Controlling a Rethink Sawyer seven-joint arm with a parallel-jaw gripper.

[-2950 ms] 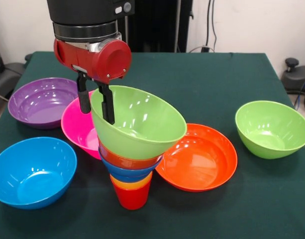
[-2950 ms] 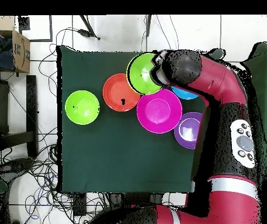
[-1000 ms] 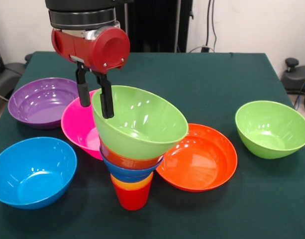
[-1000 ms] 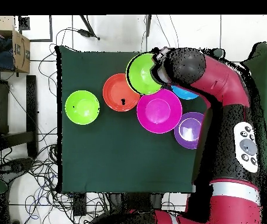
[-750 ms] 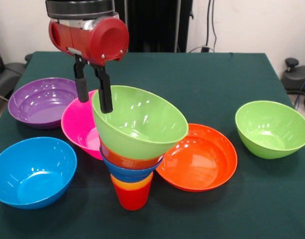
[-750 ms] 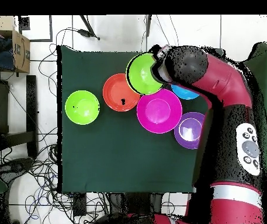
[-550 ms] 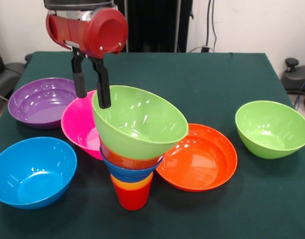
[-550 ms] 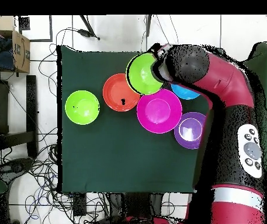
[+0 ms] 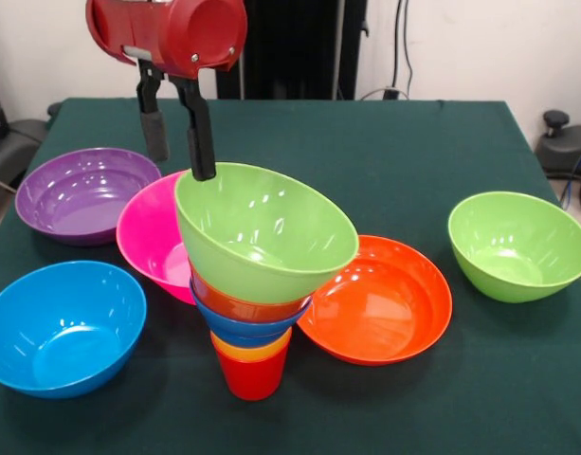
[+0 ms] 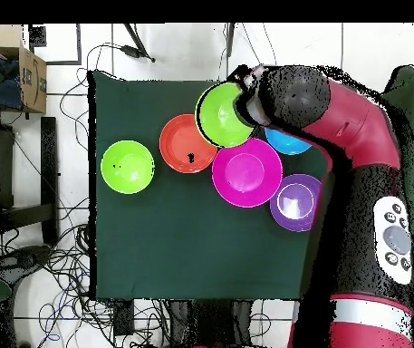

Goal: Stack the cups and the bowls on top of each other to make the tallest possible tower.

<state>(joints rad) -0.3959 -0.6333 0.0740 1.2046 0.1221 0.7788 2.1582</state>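
The tower (image 9: 254,284) stands near the table's front: a red cup (image 9: 251,377) lowest, an orange cup, a small blue bowl, an orange-red bowl and a lime green bowl (image 9: 266,232) tilted on top. In the overhead view the green bowl (image 10: 224,113) hides the rest. My gripper (image 9: 178,159) is open and empty, just above the green bowl's left rim, one finger (image 9: 203,152) at the rim, the other (image 9: 154,133) outside it. In the overhead view the arm's head (image 10: 287,95) covers the gripper.
Around the tower lie a pink bowl (image 9: 150,237), a purple bowl (image 9: 77,194), a light blue bowl (image 9: 61,324), a large orange-red bowl (image 9: 385,299) and a second lime green bowl (image 9: 517,245). A cardboard box (image 10: 24,77) stands off the table.
The gripper has risen straight up, open as before, one finger still at the green bowl's rim. The bowl stays tilted on the tower.
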